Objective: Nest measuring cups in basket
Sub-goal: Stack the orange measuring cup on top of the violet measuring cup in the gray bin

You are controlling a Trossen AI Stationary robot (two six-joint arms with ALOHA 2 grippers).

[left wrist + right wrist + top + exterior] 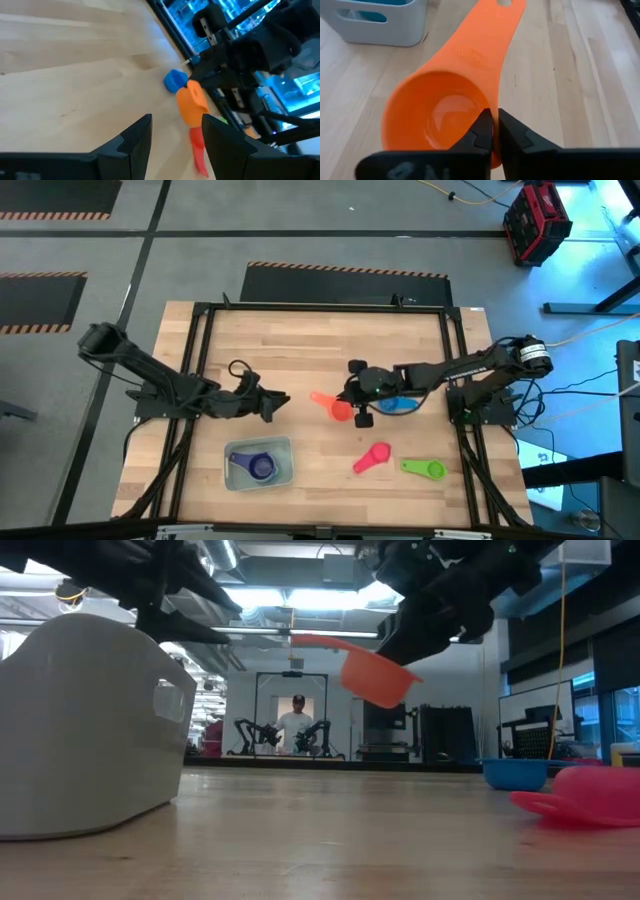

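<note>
— Start at the left. What's that arm doing?

— The left gripper [278,402] hangs over the table left of centre, fingers spread and holding nothing. It looks to be reaching for the orange cup.

— And the basket?

— The basket [283,446] sits near the front edge, left of the middle. There's a purple cup [262,468] in it with what looks like a teal one under it (I can't tell whether more are stacked below). So a couple seem nested already.

— What's in the middle?

— The right gripper [350,402] has reached in from the right and is pinching the rim of the orange cup [336,408]. The cup is lifted clear of the wood, its handle pointing left toward the other arm.

— Right of that?

— A blue cup [400,406] lies just beside the right arm's wrist. Nearer the front, the pink cup [372,458] and then the green cup [426,469], both lying flat on the table, well apart from the basket.

— So how far along?

— Roughly a third, I'd judge. Orange is on its way; blue, pink and green are still out. I don't see a yellow one anywhere.
</note>
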